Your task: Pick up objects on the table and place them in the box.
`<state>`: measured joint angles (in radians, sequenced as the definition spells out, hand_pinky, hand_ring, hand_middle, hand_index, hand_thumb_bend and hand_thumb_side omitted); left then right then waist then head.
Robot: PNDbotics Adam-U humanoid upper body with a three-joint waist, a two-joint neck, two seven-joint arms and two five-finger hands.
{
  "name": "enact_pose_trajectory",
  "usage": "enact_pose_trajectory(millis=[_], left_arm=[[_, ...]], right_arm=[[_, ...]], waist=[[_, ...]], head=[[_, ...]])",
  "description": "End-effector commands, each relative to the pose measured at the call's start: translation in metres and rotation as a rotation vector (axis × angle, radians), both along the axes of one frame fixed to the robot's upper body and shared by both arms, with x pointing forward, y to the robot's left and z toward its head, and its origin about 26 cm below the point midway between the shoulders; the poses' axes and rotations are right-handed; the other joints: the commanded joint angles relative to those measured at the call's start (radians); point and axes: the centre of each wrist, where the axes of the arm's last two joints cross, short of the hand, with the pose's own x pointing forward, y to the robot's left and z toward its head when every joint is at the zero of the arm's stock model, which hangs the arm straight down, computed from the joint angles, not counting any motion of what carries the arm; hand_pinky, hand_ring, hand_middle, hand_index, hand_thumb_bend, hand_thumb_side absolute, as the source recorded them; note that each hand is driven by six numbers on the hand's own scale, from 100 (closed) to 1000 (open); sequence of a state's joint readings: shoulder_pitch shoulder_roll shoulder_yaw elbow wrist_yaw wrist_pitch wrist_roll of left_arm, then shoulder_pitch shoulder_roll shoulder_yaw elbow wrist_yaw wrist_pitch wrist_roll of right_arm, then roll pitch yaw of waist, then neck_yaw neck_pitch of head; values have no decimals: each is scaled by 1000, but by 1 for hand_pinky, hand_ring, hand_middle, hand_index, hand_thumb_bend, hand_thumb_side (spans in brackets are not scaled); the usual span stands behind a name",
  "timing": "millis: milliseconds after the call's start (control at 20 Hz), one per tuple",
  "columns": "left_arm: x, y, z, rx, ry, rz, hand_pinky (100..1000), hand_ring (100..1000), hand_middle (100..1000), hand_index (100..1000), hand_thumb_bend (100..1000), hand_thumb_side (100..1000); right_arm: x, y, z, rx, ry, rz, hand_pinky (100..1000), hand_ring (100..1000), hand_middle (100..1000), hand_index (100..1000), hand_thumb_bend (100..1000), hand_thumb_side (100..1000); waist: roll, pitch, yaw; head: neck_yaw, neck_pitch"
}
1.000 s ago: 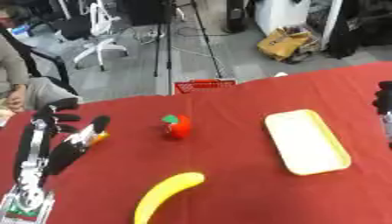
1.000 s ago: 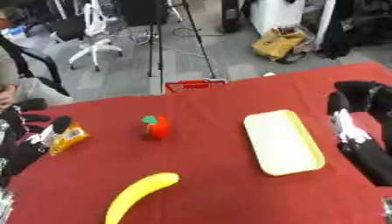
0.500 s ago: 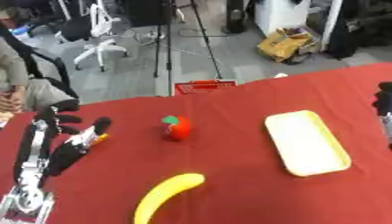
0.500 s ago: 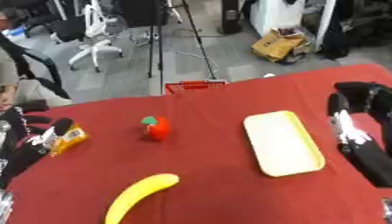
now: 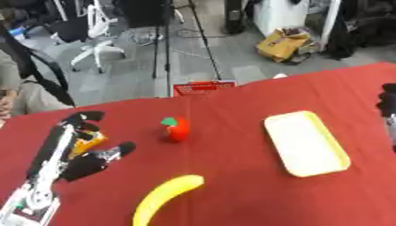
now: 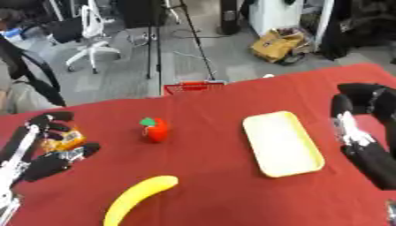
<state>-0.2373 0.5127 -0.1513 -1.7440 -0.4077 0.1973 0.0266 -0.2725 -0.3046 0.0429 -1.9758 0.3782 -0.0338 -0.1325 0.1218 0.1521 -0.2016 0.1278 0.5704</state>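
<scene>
The red table (image 5: 232, 176) carries everything, and the largest thing on it is the yellow tray (image 5: 305, 142), lying empty toward the right; it looks like the box. Below the middle lies the banana (image 5: 166, 197), and above it the tomato (image 5: 176, 129) stands alone, well apart from both. At the left edge the left hand (image 5: 74, 154) reaches over a small orange packet (image 5: 86, 143), fingers curled above it and thumb spread to the side, not yet closed on it. The right hand (image 6: 362, 132) hangs at the right edge, fingers curled on nothing. To grasp well, the left hand should probably lower until fingers and thumb bracket the packet, then close.
</scene>
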Motion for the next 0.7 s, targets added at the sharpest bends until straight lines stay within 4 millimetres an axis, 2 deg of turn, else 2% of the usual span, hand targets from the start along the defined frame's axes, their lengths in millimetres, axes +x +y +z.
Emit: enact_pose_trajectory(millis=[50,300,550,700], left_arm=[[12,7,3,149,38,-69,705,717,734,821,1000,518],[33,-16,-8,295,113,-190,724,723,725,813,1000,488],[42,-44,-20,442,181,-306,737,720,696,799,1000,464],[44,-51,-19,504,202,-328,744,714,678,789,1000,449]], right_arm=[[-3,1,9,-17,-31,15,598,612,606,746,268,666],[-3,0,9,-16,-28,12,598,612,606,746,267,667],[-3,0,8,-15,-25,9,598,612,606,746,267,667],[-3,-1,8,-15,-25,7,598,612,606,746,265,667]], waist=[[-10,-32,0],[-13,-36,1],[-14,-38,6],[-16,-38,8]], head=[[2,-8],[-5,-6],[-13,-4],[-16,-4]])
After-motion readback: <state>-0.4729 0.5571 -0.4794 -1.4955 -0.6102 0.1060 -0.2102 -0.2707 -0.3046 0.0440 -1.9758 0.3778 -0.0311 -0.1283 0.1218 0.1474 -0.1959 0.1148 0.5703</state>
